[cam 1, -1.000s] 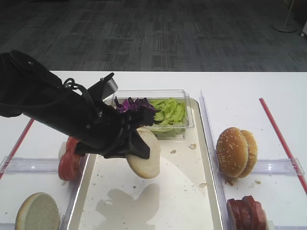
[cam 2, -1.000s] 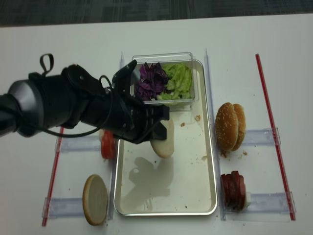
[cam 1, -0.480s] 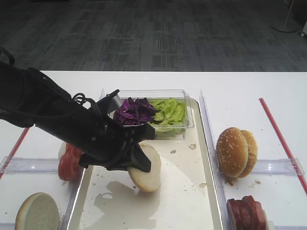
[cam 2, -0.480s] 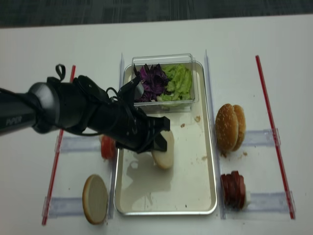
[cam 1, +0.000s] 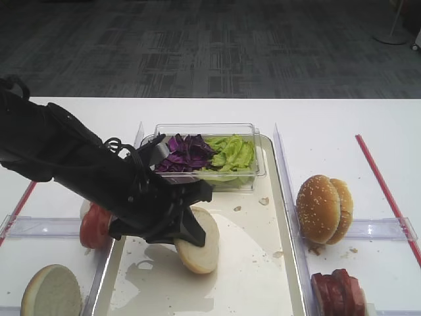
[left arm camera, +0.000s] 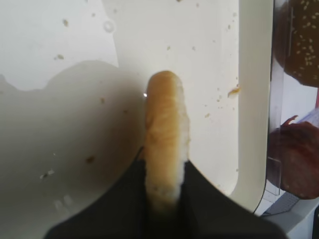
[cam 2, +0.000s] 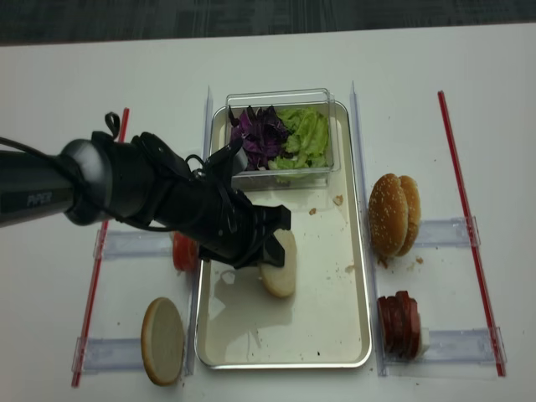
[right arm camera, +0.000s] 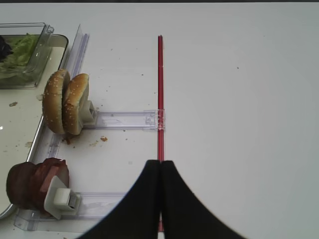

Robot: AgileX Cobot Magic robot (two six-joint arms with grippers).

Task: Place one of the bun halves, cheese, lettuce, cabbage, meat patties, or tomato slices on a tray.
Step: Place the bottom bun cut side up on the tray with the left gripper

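1. The left arm's sleeve carries pale lettering; it looks like "PIPER", too blurred to be sure.
2. A clear box (cam 2: 280, 130) sits at the far end of the tray (cam 2: 356, 276); it holds purple cabbage (cam 2: 255, 138) on the left and green lettuce (cam 2: 306, 138) on the right.
3. The tray's cream floor is speckled with crumbs; it also bears the arm's shadow.
4. The left jaws (cam 2: 266, 251) are clamped on a pale bun half (cam 2: 280, 266); the bun stands on edge, tilted, over the tray's middle; the left wrist view shows its tan rim pinched between the two dark fingers (left arm camera: 199, 191).
5. Compared with a second ago, the bun is lower and nearer the tray floor; its lower edge seems to touch or nearly touch the floor, I cannot tell which.
6. The right jaws (right arm camera: 160, 189) hang part open over the bench, above a red strip (right arm camera: 160, 99), holding nothing.
7. Left of the tray, tomato slices (cam 2: 184, 251) stand on edge in a clear rail; another pale bun half (cam 2: 163, 339) lies nearer the front.
8. Right of the tray stand sesame buns (cam 2: 394, 216); the meat patties (cam 2: 402, 325) are nearer the front.
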